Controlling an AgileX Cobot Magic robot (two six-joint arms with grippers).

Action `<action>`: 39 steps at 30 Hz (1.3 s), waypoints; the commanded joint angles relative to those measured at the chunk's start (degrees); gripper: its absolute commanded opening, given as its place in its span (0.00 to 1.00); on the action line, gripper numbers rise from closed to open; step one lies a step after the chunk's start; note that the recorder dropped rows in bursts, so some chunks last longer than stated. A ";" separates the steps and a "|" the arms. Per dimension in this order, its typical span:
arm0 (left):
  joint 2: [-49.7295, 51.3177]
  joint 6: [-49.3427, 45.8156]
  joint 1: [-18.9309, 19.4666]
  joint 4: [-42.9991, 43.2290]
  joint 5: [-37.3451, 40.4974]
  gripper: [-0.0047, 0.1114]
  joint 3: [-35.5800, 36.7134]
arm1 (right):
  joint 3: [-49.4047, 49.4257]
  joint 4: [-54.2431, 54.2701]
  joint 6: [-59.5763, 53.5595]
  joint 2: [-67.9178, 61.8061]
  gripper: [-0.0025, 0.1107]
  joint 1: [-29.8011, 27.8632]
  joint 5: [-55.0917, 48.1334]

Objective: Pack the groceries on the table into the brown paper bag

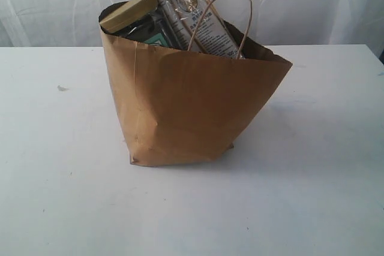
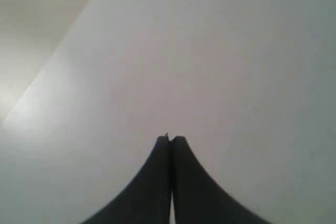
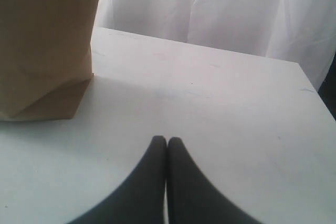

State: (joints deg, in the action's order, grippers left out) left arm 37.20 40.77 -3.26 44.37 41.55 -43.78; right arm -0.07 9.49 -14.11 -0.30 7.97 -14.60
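Observation:
The brown paper bag (image 1: 192, 109) stands in the middle of the white table (image 1: 60, 196), its side also showing in the right wrist view as the brown paper bag (image 3: 44, 45). Out of its open top stick a tan-lidded nut jar (image 1: 129, 12) and a long dark-blue and beige packet (image 1: 198, 19). One twisted handle (image 1: 225, 13) loops up beside the packet. Neither arm shows in the exterior view. My left gripper (image 2: 170, 139) is shut with nothing in it, over bare tabletop. My right gripper (image 3: 167, 140) is shut and empty, a short way from the bag's base.
A white curtain (image 1: 312, 4) hangs behind the table. A small mark (image 1: 62, 88) lies on the tabletop left of the bag. The table's far edge (image 3: 210, 51) and right corner (image 3: 302, 66) show in the right wrist view.

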 commanded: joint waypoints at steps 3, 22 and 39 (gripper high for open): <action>-31.86 1.05 0.26 2.78 -15.52 0.04 9.81 | 0.07 -0.16 -0.34 0.30 0.02 0.01 0.53; -37.20 -8.71 0.49 -12.93 -6.39 0.04 14.79 | 0.07 -0.16 -0.34 0.30 0.02 0.01 0.53; -37.20 -24.05 7.96 -30.19 -26.69 0.04 43.78 | 0.07 -0.16 -0.34 0.30 0.02 0.01 0.53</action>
State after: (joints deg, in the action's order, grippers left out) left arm 0.23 18.54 4.42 15.91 14.59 -0.39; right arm -0.07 9.49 -14.11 -0.30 7.97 -14.60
